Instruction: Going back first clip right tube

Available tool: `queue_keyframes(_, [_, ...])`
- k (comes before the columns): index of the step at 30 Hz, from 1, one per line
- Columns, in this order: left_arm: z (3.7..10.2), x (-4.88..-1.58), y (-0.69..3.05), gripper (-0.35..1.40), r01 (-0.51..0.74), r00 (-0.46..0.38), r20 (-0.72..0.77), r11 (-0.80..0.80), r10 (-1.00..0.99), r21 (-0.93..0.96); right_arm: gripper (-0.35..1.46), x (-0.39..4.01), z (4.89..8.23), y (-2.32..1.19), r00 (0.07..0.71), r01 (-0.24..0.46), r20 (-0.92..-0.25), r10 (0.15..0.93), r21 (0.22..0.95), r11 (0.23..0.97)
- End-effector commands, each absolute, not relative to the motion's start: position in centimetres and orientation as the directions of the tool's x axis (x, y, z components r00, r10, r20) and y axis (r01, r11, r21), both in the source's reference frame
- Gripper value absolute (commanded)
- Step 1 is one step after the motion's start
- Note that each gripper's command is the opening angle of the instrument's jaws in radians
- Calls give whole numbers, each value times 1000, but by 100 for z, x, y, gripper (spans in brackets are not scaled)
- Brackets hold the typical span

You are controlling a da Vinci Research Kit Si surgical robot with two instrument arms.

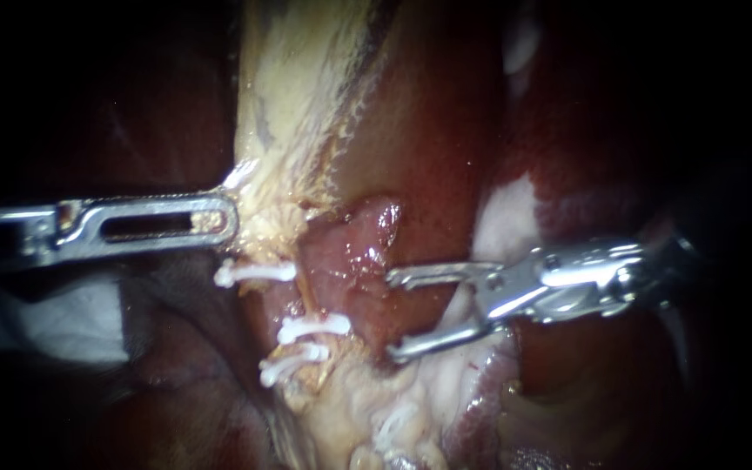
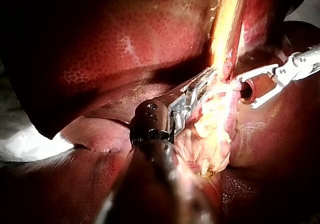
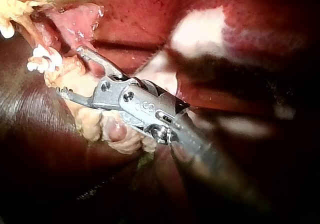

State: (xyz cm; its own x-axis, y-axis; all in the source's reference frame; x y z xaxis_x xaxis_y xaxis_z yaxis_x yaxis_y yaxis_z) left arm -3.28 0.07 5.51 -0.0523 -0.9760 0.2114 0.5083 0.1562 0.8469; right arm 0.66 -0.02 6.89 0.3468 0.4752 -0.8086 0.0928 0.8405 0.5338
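In the endoscope view my left instrument comes in level from the left, its slotted jaws shut on the edge of the pale yellow tissue that runs upward. Below it, three white clips sit across the yellowish tube. My right instrument comes in from the right with its jaws wide open and empty, the tips just right of the tube and the lower two clips. The left wrist view shows the left instrument gripping that pale tissue. The right wrist view shows the right instrument spread beside a clip.
Dark red liver surrounds the site. Pale fatty tissue lies below the clips. White gauze lies under the left shaft. A whitish patch shows on the tissue above the right instrument.
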Motion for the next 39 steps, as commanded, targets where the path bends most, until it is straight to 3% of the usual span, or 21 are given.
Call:
queue_keyframes(1, [552, -329, 7, -35, 508, -52, 211, 156, -976, 847, 60, 59, 685, 3, 342, 87, -811, 475, 530, 843])
queue_keyframes(6, [557, -328, 8, -35, 508, -52, 212, 157, -976, 847, 60, 33, 664, 22, 329, 78, -821, 466, 515, 853])
queue_keyframes(12, [571, -330, 8, -35, 512, -54, 218, 160, -975, 844, 60, 30, 652, 19, 320, 100, -829, 459, 512, 853])
queue_keyframes(28, [665, -407, -9, -35, 532, -1, 206, 174, -979, 829, 60, 26, 642, 15, 317, 115, -835, 450, 504, 856])
queue_keyframes(39, [662, -411, -13, -35, 531, 4, 205, 176, -979, 829, 60, 23, 632, 19, 313, 119, -839, 445, 500, 858])
